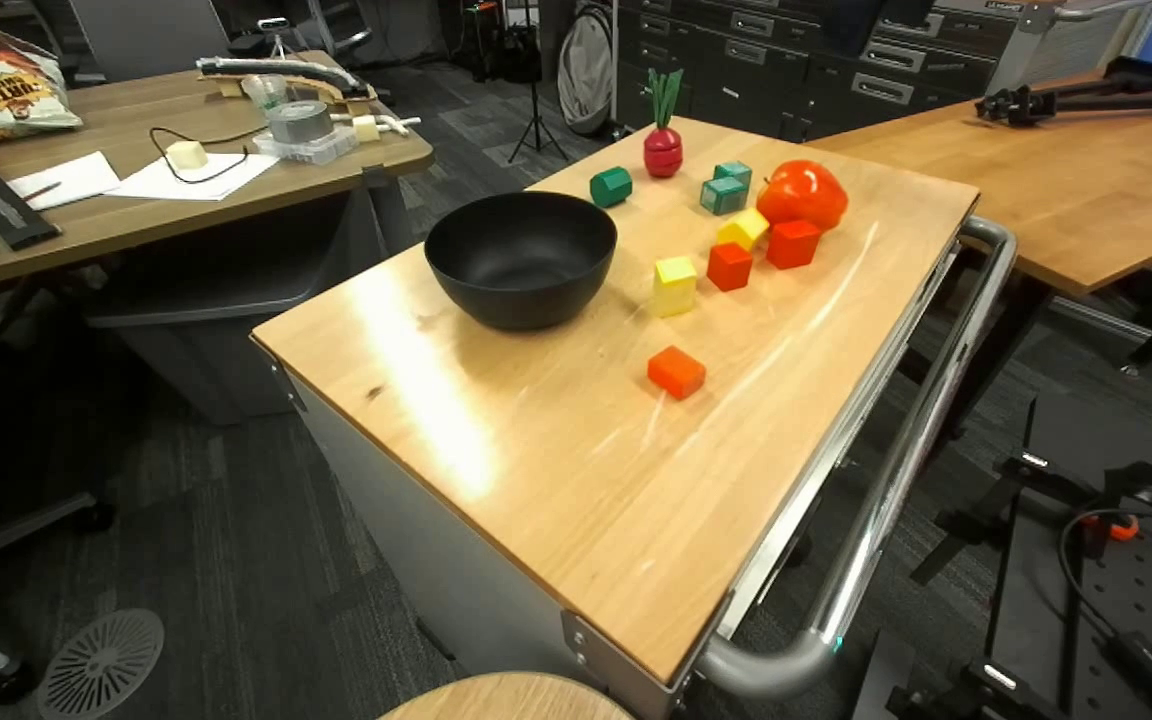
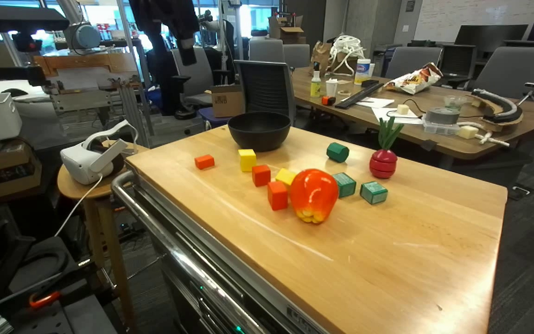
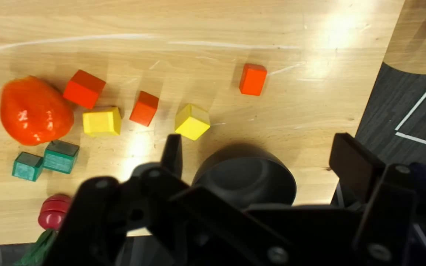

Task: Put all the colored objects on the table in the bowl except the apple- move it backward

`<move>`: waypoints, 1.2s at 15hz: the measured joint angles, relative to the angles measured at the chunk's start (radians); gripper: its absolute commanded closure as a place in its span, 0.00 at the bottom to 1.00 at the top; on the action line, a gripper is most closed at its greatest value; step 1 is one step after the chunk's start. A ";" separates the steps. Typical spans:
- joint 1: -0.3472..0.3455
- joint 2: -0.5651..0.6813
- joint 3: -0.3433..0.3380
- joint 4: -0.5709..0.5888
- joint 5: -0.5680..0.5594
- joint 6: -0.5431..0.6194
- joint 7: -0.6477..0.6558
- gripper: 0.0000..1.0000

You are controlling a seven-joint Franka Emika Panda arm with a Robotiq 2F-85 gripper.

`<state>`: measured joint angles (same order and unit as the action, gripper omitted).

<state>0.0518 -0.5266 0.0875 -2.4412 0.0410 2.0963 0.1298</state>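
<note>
In the wrist view my gripper [image 3: 256, 137] stands wide open, nothing between its fingers, above the table [image 3: 309, 111]. It hangs high in an exterior view too [image 2: 180, 88]. Below it sits the black bowl [image 1: 521, 255], upright with a bare inside. An orange block [image 3: 253, 80] lies apart from the rest. Past the bowl stand a yellow block [image 1: 675, 286], two red blocks [image 3: 84, 88] and another yellow block [image 3: 102, 122] near the red-orange apple [image 2: 314, 195]. Two teal blocks [image 3: 60, 157], a dark green piece [image 2: 338, 152] and a small dark-red fruit [image 1: 663, 152] with green stem lie farther along.
A metal rail [image 1: 936, 400] runs along one edge of the table. A cluttered desk [image 1: 136, 110] and a bare wooden desk [image 1: 1116, 190] stand on opposite sides. Beside one end is a stool with a white headset [image 2: 92, 157] on it.
</note>
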 measured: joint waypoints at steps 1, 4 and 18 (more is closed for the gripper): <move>0.000 0.000 0.001 0.002 0.000 0.000 0.002 0.00; 0.002 0.014 0.023 -0.007 0.000 0.008 0.026 0.00; -0.018 0.488 0.058 0.119 -0.032 0.261 0.304 0.00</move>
<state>0.0341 -0.0384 0.1458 -2.3223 0.0090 2.3576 0.4338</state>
